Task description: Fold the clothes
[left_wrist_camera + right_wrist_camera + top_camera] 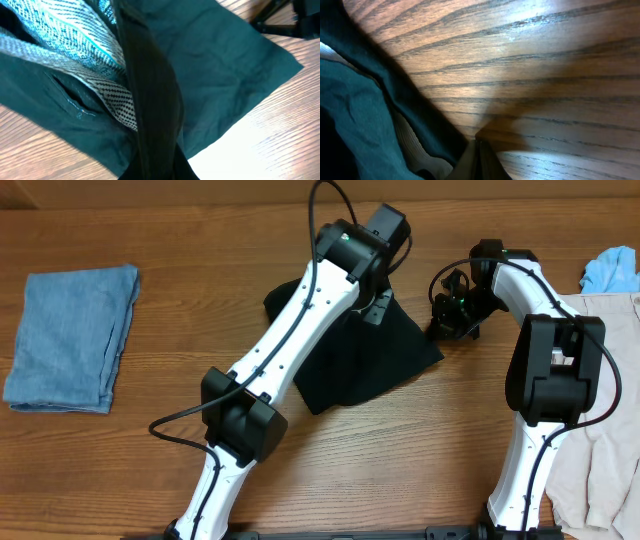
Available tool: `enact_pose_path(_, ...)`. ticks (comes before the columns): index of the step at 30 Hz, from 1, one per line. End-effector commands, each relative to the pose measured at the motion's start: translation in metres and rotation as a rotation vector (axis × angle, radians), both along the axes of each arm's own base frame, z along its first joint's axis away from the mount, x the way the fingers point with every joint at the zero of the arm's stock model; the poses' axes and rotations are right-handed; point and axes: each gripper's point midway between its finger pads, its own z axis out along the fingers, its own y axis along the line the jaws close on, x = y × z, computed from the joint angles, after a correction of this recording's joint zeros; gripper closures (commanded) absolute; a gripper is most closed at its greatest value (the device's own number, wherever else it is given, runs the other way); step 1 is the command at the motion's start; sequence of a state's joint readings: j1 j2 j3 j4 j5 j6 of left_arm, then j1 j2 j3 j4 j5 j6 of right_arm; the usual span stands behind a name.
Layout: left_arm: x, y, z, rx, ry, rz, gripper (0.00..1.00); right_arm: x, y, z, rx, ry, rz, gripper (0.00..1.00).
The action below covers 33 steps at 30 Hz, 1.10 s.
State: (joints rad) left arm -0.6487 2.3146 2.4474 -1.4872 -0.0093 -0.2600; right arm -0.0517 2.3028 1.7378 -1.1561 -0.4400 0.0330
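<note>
Overhead: the black shorts (385, 365) lie slantwise at mid-table (200, 240), one corner pointing toward the robot's base; the left gripper (378, 308) sits over their far upper edge, well onto the cloth; the right gripper (452, 315) hangs just beside their right-hand edge, the garment lying to its left; a faded-blue piece (70, 335) rests folded far to the left, while a beige garment (600, 410) and a light-blue one (610, 270) wait at the right.

Left wrist: black fabric fills the view, a patterned white lining (75, 45) turned out at upper left; a dark fold of cloth runs up the middle and hides the fingers, so whether the left jaws are clenched cannot be told; bare wood shows beyond the hem at lower right.

Right wrist: the fingertips (482, 162) look pressed together low in the frame; the dark hem runs diagonally in from the left to meet them, open wood on the other side; whether any cloth is pinched is unclear.

The left arm appears better placed to carry the fold; the right likely needs to catch that near edge.
</note>
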Motion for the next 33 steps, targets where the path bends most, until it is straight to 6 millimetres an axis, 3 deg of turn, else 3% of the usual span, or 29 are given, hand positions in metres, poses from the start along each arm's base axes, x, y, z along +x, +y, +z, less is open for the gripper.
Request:
enact_pose_path(1,0.009,-0.023,-0.006,-0.066,-0.021,-0.004,0.96,-0.003,0.001,0.006,-0.021,-0.014,0.018,0.96)
enact_pose_path(7,0.030,-0.040,-0.016,-0.133,-0.062,0.086,0.96,-0.005,0.014,0.006,-0.021,-0.016,0.048,0.96)
enact_pose_path(9,0.026,-0.044,-0.027,-0.141,-0.024,0.078,0.78,-0.005,0.015,0.006,-0.021,-0.015,0.048,0.96)
enact_pose_path(11,0.016,-0.062,-0.032,-0.227,0.049,0.036,0.28,-0.004,0.015,0.006,-0.021,-0.019,0.049,0.96)
enact_pose_path(13,0.017,-0.078,-0.018,-0.318,0.041,-0.018,0.14,0.000,0.015,0.009,-0.022,-0.033,0.048,0.96)
enact_pose_path(16,0.040,-0.069,0.029,-0.384,-0.071,0.003,0.11,0.023,-0.002,0.041,-0.073,-0.120,0.007,0.96)
enact_pose_path(18,0.063,-0.045,0.046,-0.394,-0.129,0.056,0.15,0.038,-0.025,0.087,-0.139,-0.207,-0.063,0.96)
enact_pose_path(21,0.088,0.004,0.031,-0.261,-0.173,0.157,0.32,0.031,-0.026,0.148,-0.137,-0.292,-0.072,0.96)
enact_pose_path(23,0.095,0.012,0.026,-0.254,-0.173,0.164,0.56,0.020,-0.011,0.172,-0.087,-0.317,-0.046,0.96)
enact_pose_path(24,0.095,0.011,0.018,-0.254,-0.156,0.164,0.89,0.013,0.001,0.180,-0.039,-0.324,-0.010,0.96)
enact_pose_path(25,0.094,0.008,0.014,-0.262,-0.140,0.142,0.96,0.008,0.012,0.184,0.000,-0.323,0.024,0.96)
enact_pose_path(27,0.095,-0.004,-0.005,-0.258,-0.125,0.082,0.96,-0.004,0.036,0.189,0.097,-0.312,0.098,0.96)
enact_pose_path(29,0.103,-0.011,-0.035,-0.256,-0.100,0.074,0.96,-0.007,0.053,0.190,0.132,-0.329,0.160,0.96)
enact_pose_path(33,0.107,-0.037,-0.071,-0.351,-0.038,0.027,0.96,-0.012,0.075,0.171,0.140,-0.305,0.217,0.96)
